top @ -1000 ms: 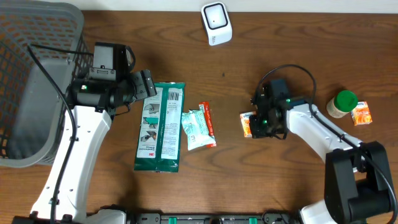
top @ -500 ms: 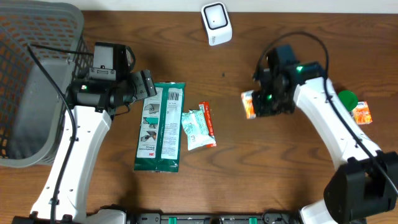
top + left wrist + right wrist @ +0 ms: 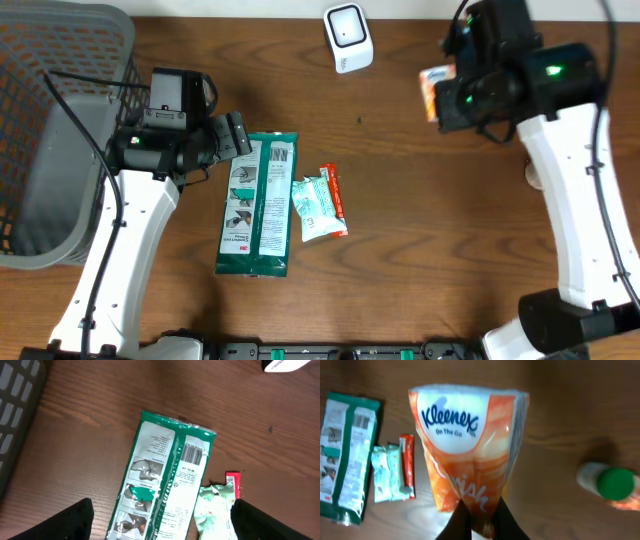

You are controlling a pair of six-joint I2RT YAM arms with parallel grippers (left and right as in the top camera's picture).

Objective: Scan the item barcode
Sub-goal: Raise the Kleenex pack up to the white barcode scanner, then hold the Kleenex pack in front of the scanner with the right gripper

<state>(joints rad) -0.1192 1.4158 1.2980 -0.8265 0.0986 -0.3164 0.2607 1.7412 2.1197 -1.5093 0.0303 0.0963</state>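
Holding a Kleenex pack (image 3: 470,450) aloft in the right gripper (image 3: 480,515).
Its jaws are pinched on one end of the pack, right of the white scanner (image 3: 348,38); the left gripper (image 3: 162,520) hangs spread wide above the green packet (image 3: 167,470).

A dark brown, wood-grain surface (image 3: 400,250) fills nearly the whole overhead view, its grain running from left to right. Along its far edge a narrow pale strip (image 3: 250,8) shows beyond the wood; whether this is wall or floor cannot be told. The light is soft and even, leaving only faint, blurred shadows. A small dark speck (image 3: 360,121) marks the wood near the middle.
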